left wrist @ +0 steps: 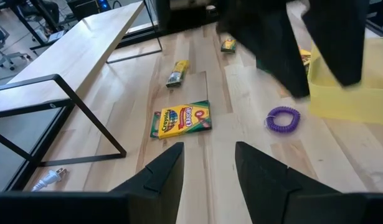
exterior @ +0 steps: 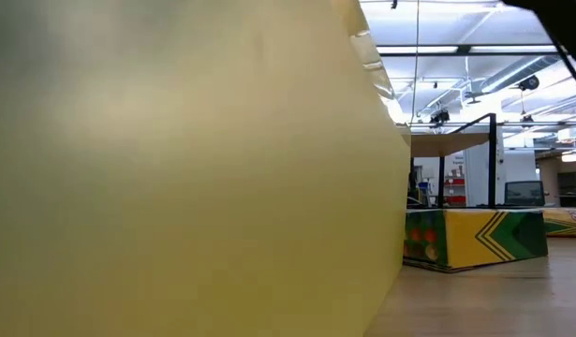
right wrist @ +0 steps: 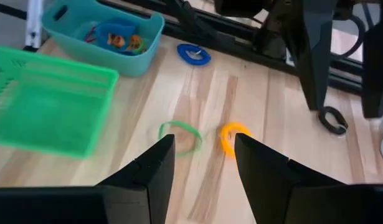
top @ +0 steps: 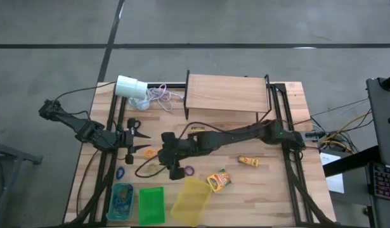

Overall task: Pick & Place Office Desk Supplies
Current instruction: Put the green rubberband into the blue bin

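Supplies lie scattered over the wooden counter (top: 271, 190) in the high view. A crayon box (top: 219, 180) sits right of centre near the lower edge, a small yellow packet (top: 248, 161) lies to its upper right, and rubber-band loops lie around the middle: a purple loop (top: 189, 170), an orange loop (top: 149, 152), a green loop (top: 152, 166) and a blue loop (top: 120, 171). Along the bottom edge stand a teal bin (top: 122, 201) already holding a few bands, a green bin (top: 151, 204) and a yellow bin (top: 191, 199). A white cylinder (top: 130, 87) with its cord rests at the upper left.

The right claw (top: 171, 158) hangs well above the table at centre, fingers (right wrist: 147, 171) apart and empty, with the green and orange loops just ahead of it on the counter. The left claw (top: 139, 140) waits at centre left, its fingers (left wrist: 163, 171) also apart and holding nothing.

The bands look light, soft and springy; a loop would likely flatten or roll under a careless pinch, so the sounder hold is one finger inside the ring and one outside, closing on the band itself against the wood. The crayon box seems stiff, light cardboard, best taken across its narrow width. The packet is thin and may slide, so a grip on its long edges would suit.
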{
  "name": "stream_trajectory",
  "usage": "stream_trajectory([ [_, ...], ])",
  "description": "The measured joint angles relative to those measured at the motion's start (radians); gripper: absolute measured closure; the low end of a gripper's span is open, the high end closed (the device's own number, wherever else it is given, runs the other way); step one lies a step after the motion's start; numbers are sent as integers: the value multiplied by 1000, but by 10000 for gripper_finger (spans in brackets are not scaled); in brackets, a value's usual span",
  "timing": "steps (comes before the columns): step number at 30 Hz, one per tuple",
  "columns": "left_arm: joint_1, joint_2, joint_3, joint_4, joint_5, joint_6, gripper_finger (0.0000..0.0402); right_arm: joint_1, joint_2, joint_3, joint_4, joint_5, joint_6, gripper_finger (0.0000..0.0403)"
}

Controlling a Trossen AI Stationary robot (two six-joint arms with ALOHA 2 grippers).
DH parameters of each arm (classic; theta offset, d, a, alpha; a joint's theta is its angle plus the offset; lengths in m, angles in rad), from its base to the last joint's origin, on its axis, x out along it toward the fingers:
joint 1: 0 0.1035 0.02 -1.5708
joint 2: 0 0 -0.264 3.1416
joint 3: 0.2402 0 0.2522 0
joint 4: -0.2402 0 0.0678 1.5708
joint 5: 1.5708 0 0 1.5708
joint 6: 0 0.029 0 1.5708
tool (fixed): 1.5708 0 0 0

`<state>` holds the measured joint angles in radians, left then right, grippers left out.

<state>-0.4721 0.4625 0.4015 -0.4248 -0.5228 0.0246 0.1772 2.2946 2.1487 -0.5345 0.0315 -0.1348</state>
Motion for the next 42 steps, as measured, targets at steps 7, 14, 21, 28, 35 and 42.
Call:
stream_trajectory([
  [7,0,0,-1,0,0,0,254,34,-219,-459,442,28,5,241],
  [14,0,0,-1,1,0,0,254,42,-444,-976,948,94,59,241],
  [21,0,0,-2,0,0,0,254,43,-716,-1321,1074,179,133,245],
  [28,0,0,-2,0,0,0,254,43,-978,-1568,1072,215,151,265],
  [35,0,0,-2,0,0,0,254,43,-1229,-1760,1064,236,181,285],
  [42,0,0,-2,0,0,0,254,43,-1430,-1911,1065,260,274,300],
])
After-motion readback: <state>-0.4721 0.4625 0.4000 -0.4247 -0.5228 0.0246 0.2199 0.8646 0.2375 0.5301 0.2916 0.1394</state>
